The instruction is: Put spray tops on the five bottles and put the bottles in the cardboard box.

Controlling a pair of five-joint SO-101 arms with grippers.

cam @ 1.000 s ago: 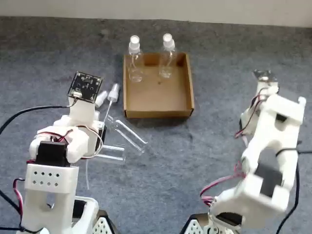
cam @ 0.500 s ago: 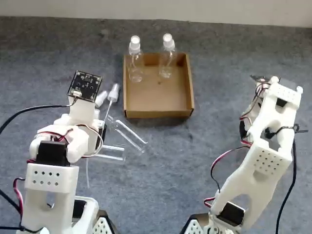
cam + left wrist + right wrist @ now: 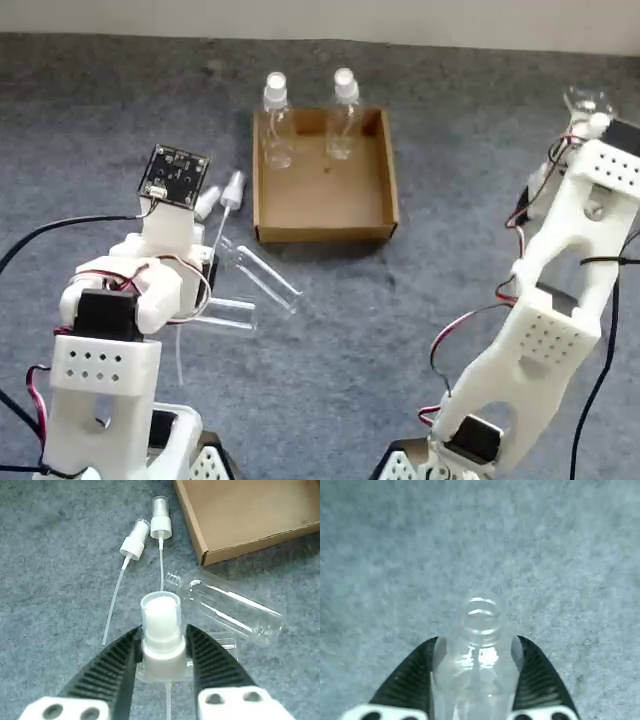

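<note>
Right gripper (image 3: 477,645) clamped round clear bottle (image 3: 479,625), lower centre of frame, mouth open, no top on. Left gripper (image 3: 162,632) pinching spray top (image 3: 161,617) at collar, lower centre. Cardboard box (image 3: 390,185) upper centre of high view, two capped bottles (image 3: 277,125) at its upper edge. We judge bottles light, thin-walled, slick: take at shoulder, squeeze gently. Collar rigid, good hold; dip tube (image 3: 168,700) floppy, so we leave it free.

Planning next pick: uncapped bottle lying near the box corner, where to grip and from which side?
Probably across the uncapped bottle at midbody, from above: it lies flat on its side, and the wall is straight there, unlike the narrow neck.
</note>
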